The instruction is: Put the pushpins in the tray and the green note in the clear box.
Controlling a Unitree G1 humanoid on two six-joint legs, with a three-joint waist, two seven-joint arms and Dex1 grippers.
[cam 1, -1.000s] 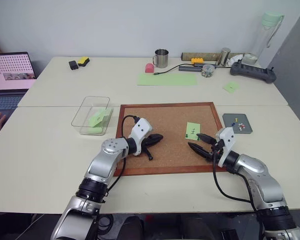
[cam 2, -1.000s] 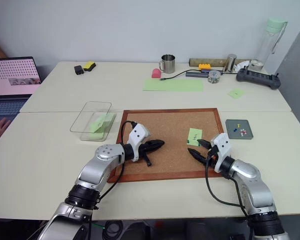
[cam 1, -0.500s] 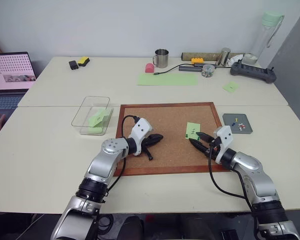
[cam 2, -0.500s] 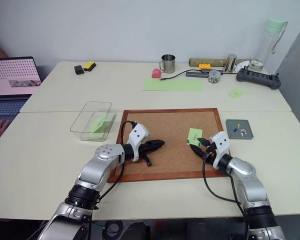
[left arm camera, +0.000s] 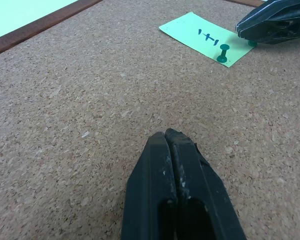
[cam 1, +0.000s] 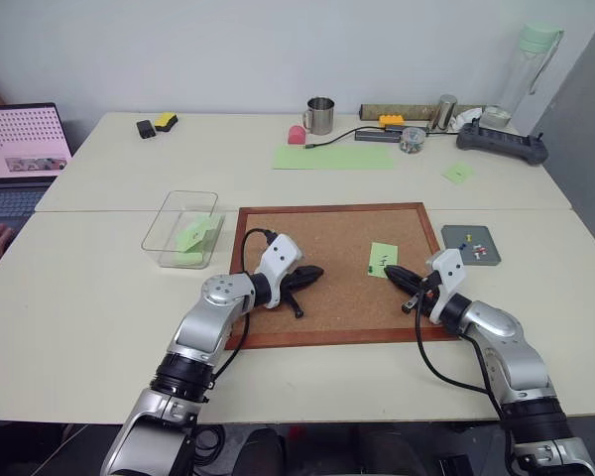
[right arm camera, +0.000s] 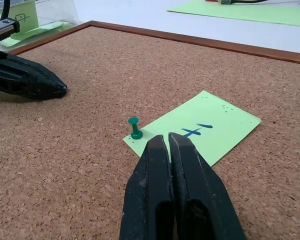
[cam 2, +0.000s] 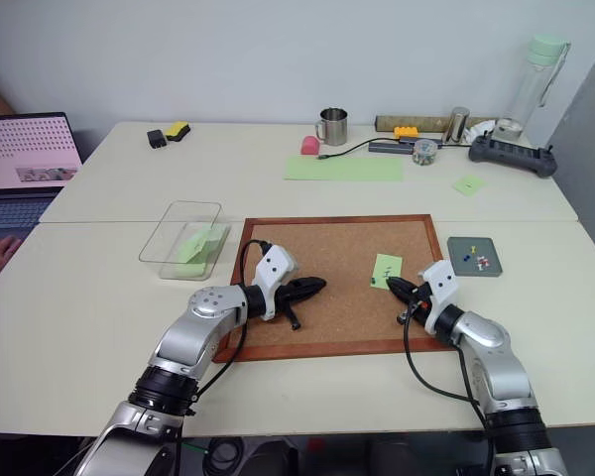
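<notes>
Overhead, the small light green square note (cam 1: 382, 259) lies near the right edge of the brown framed corkboard (cam 1: 317, 238); grey square tray (cam 1: 471, 244) and clear plastic box (cam 1: 181, 228) flank it. Wrist views: green pushpin (right arm camera: 135, 128) pins it down; right hand (right arm camera: 168, 142) and left hand (left arm camera: 165, 137) are clenched empty.

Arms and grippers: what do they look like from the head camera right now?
Both arms are silver-grey metal with black joint bands. Each wrist carries a white housing, and a black cable loops from it along the forearm. The left gripper and right gripper each have two tapered black fingers.
</notes>
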